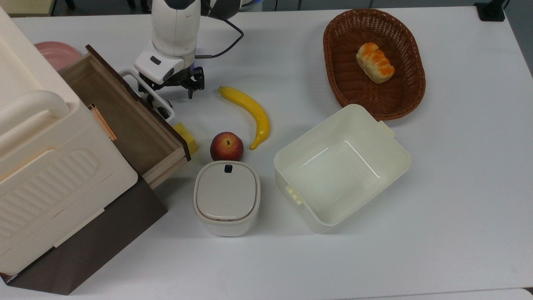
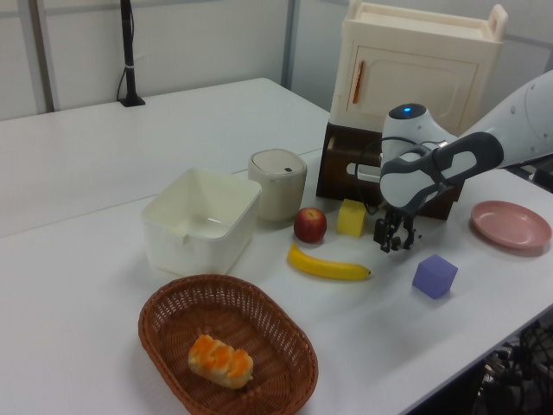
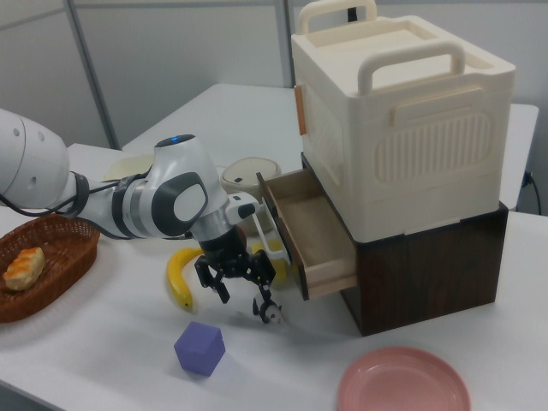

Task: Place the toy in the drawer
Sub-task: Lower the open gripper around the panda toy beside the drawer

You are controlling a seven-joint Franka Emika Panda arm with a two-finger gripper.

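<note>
A: Where's the gripper (image 3: 233,287)? What do we see?

B: We've got it low over the table (image 1: 458,187), right in front of the drawer (image 1: 125,121), pointing down. In the top view it's just beside the white loop handle (image 1: 143,89), w/ the banana (image 1: 250,110) a bit to the top view's right.

A: Fingers?

B: Spread wide apart in the right view, nothing btw them as far as we can make out. So it's holding nothing.

A: And the toy (image 3: 272,315)?

B: On the tabletop, outside the drawer. In the right view we see it as a small black-and-white lump just under the fingertip nearer the drawer. Touching or not, we can't tell.

A: Drawer status?

B: Pulled out of the dark brown base, under the cream box (image 1: 41,166). The wood bottom looks bare to us.

A: Other stuff nearby?

B: Yellow block (image 1: 187,137) against the drawer's front corner, apple (image 1: 226,146) next to it, lidded container (image 1: 227,198) touching or nearly touching the apple. Purple cube (image 3: 199,348) near the toy, on the right view's left. Pink plate (image 3: 402,385) to the right view's right. Cream bin (image 1: 341,166) and the basket (image 1: 412,62) w/ bread (image 1: 374,62) are well apart from the gripper.
</note>
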